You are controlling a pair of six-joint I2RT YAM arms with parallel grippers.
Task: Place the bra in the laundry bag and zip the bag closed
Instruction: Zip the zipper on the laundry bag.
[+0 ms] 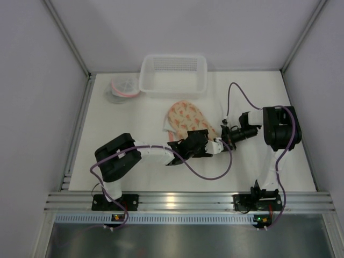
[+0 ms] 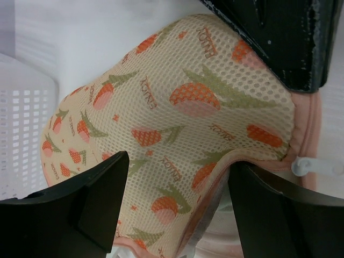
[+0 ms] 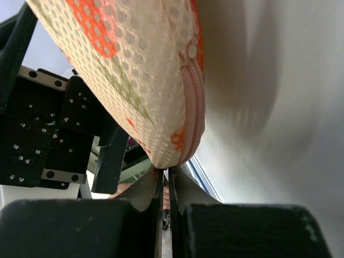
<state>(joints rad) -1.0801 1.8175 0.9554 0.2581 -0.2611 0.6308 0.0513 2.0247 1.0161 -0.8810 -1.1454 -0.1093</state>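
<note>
The laundry bag is a beige mesh pouch printed with orange fruit, lying mid-table. My left gripper is open at the bag's near right edge. In the left wrist view its fingers stand wide apart with the mesh between them. Pale pink-white fabric shows under the bag's lifted edge; I cannot tell whether it is the bra. My right gripper is shut on the bag's corner, at the end of the pink zipper. Its dark fingers also appear over the bag.
A white slotted basket stands at the back, just beyond the bag. A small grey and pink bundle lies at the back left. Grey walls close in both sides. Purple cables loop over the table near both arms.
</note>
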